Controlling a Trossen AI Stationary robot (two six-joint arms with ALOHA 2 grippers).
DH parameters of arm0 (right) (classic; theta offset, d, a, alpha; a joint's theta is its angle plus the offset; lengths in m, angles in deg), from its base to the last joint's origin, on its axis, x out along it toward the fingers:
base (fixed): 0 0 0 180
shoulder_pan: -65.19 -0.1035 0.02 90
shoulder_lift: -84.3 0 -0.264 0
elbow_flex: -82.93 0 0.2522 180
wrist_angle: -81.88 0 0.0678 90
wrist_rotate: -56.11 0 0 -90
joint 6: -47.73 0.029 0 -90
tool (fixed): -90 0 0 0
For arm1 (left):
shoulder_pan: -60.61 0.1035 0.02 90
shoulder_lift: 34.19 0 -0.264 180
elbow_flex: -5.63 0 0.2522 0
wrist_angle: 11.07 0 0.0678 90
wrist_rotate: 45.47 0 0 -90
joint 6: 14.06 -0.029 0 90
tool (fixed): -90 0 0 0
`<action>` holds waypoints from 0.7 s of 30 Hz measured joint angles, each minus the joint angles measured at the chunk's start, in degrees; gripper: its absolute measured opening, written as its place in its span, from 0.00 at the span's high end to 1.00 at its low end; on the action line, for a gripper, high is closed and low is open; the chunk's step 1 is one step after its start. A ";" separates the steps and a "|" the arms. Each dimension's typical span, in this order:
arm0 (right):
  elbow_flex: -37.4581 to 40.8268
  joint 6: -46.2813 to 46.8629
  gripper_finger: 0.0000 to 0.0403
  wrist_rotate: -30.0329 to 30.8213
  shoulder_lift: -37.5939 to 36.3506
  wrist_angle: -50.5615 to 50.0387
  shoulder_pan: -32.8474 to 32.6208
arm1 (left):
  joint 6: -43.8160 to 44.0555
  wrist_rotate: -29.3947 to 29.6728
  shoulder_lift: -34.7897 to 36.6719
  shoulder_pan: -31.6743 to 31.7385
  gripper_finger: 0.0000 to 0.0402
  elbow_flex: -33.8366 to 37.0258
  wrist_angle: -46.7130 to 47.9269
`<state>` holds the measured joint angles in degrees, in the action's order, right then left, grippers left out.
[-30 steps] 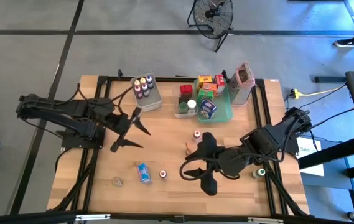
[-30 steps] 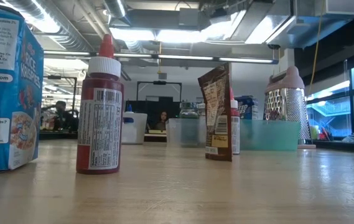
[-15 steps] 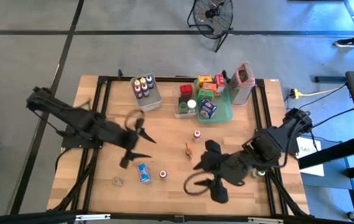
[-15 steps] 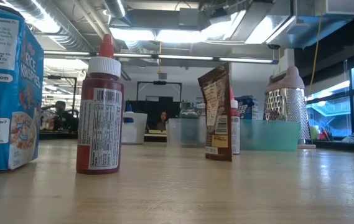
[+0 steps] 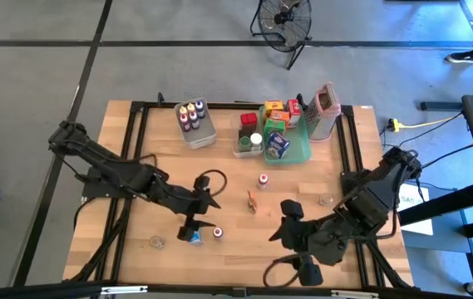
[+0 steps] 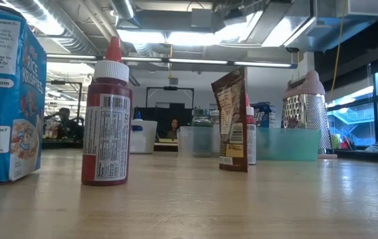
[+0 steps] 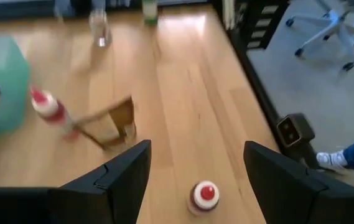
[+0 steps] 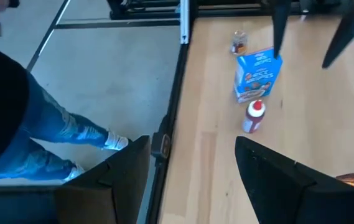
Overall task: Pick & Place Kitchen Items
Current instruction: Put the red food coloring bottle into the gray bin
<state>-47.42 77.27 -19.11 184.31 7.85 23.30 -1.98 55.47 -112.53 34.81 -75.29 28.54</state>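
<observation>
Over blue box (image 5: 190,230) | left gripper (image 5: 200,212) jaws wide; empty

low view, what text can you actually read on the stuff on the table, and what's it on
"RICE KRISPIES": on the blue cereal box.
"loggs.com", start cut off: same box.
"Comments?", beginning cut off: same box, lower down.
Red sauce bottle: white label with fine print, too small to read.
Brown packet: print too small to read.
Blue box in the teal tray: blurred, unreadable.
</observation>
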 joint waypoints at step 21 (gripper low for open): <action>0.00 -0.44 0.41 2.12 0.02 -0.20 -7.95 | 18.15 1.56 -15.65 -2.78 0.38 0.00 0.51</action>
<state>-47.42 76.83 -16.99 184.33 7.65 15.35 16.17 57.03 -128.18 32.03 -75.29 29.05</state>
